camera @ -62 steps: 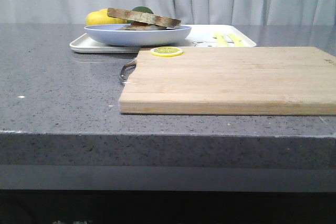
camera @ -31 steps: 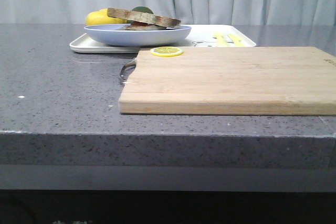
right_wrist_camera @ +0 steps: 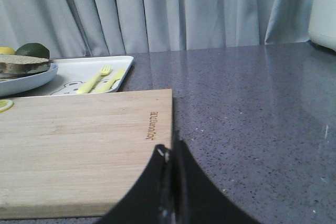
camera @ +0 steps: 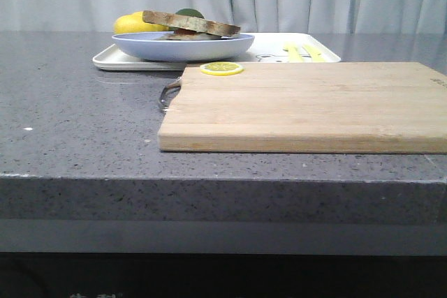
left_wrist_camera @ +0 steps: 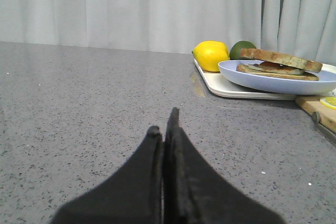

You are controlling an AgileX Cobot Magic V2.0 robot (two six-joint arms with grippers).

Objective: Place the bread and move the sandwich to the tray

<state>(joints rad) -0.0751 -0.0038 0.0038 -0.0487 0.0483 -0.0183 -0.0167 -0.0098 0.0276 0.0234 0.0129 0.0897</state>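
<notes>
The sandwich lies on a light blue plate, and the plate stands on the left part of the white tray at the back of the counter. The bread, a thick brown-crusted slice, rests tilted on top of it. In the left wrist view the sandwich, plate and tray are far off to one side. My left gripper is shut and empty over bare counter. My right gripper is shut and empty at the cutting board's near right corner. Neither gripper shows in the front view.
A wooden cutting board with a metal handle lies in front of the tray, a lemon slice on its far left corner. A lemon and a lime sit behind the plate. Yellow cutlery lies in the tray.
</notes>
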